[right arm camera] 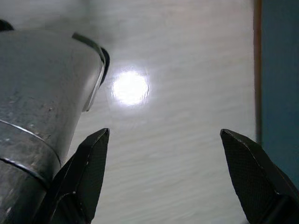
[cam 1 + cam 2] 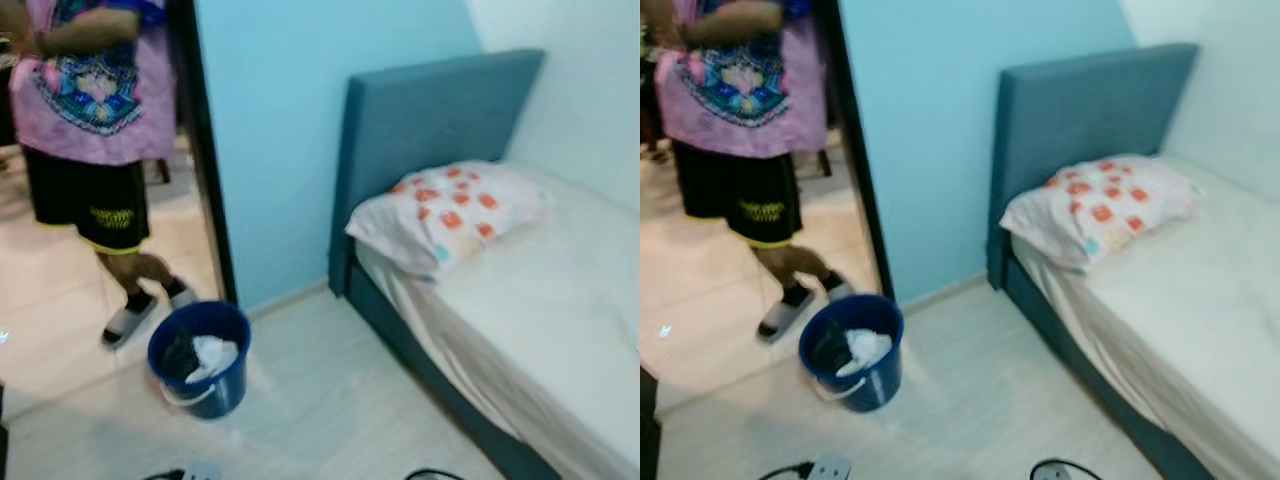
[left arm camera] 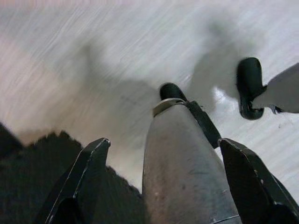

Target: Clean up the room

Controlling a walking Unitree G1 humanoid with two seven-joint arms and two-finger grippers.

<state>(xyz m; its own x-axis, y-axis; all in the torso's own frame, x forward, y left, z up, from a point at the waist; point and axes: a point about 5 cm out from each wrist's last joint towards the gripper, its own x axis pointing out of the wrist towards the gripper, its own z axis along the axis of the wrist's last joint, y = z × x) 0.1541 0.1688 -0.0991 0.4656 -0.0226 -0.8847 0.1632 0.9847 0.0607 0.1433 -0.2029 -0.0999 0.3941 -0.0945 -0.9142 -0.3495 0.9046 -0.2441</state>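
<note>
Both arms just hang low over the pale wood-look floor point(image 2: 330, 400), left gripper point(image 3: 166, 149) and right gripper point(image 1: 163, 140) spread wide and holding nothing, while the round blue plastic bucket point(image 2: 200, 358) with crumpled cloths sits by the doorway edge, probably parked there as the clutter bin.

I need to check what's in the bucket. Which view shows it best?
The right eye view: the bucket sits fully in frame, white cloth inside. The left eye view shows the same. Both wrist views look at floor.
</note>
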